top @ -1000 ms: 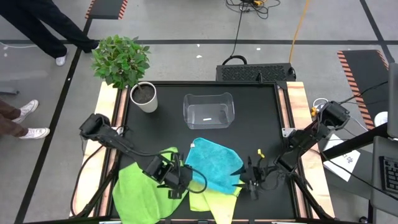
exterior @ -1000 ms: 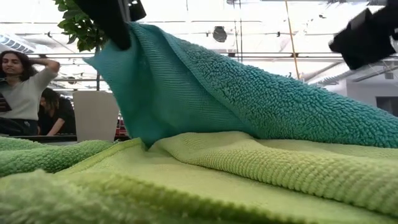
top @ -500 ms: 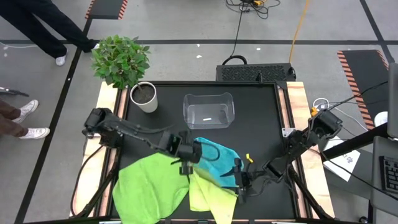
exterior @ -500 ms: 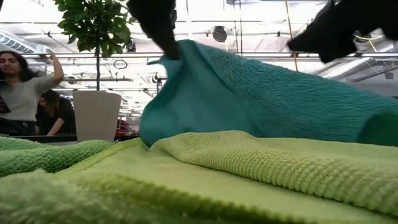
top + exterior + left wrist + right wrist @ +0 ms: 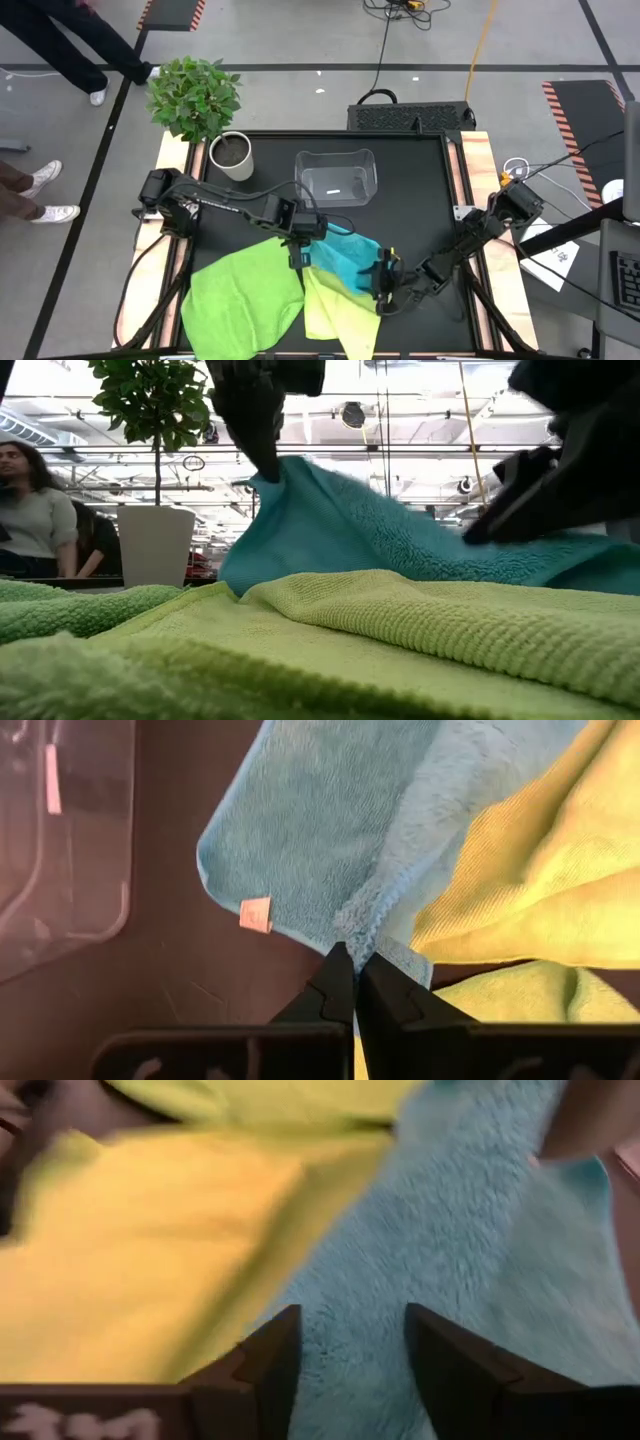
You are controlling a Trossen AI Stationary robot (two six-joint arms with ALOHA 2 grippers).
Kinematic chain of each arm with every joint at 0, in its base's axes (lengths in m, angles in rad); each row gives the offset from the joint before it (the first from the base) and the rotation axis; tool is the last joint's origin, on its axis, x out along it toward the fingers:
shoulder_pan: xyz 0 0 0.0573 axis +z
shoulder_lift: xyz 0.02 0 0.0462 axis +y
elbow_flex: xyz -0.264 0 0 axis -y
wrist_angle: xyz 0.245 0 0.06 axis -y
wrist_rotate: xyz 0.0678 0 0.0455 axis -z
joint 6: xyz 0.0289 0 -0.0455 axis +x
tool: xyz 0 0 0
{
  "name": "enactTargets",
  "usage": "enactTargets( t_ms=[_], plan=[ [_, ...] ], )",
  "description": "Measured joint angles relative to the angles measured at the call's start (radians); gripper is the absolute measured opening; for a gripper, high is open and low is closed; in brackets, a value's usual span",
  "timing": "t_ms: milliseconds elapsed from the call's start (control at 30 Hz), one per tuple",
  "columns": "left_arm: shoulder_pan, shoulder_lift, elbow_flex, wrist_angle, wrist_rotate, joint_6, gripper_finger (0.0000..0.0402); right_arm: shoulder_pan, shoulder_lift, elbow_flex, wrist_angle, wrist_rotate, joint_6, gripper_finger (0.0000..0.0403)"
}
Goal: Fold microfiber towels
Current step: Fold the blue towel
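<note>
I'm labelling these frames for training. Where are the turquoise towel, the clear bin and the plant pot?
turquoise towel (image 5: 345, 258): high view, on its flat middle.
clear bin (image 5: 336, 178): high view, on its floor.
plant pot (image 5: 232, 157): high view, on the white pot's rim and soil.

Robotics lab, hazard-striped floor, trailing cables, onlookers

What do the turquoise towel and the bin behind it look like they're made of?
Turquoise towel: soft microfiber-like cloth, judging by its fuzzy looped pile, matte, draping limply from the left gripper. Bin: seemingly clear, glossy, rigid plastic, since the dark table shows through it.
</note>
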Motion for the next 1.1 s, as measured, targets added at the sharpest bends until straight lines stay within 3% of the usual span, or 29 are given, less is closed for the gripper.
enactTargets(
  t_ms=[267,467,833,1100],
  plan=[
    [0.039,0.0,-0.057,0.007,0.037,0.019,0.0001,-0.015,-0.049,-0.002,-0.184,0.078,0.02,0.0009],
    [0.079,0.0,-0.12,0.059,0.049,0.047,0.0003,-0.021,-0.104,-0.002,-0.214,0.143,-0.023,0.0025],
    [0.125,0.0,-0.164,0.096,0.053,0.091,0.0004,0.055,-0.108,-0.002,-0.148,-0.009,-0.17,0.0033],
    [0.125,0.0,-0.165,0.14,0.09,0.105,0.0003,0.054,-0.057,-0.001,-0.104,-0.008,-0.228,0.0107]
  ],
)
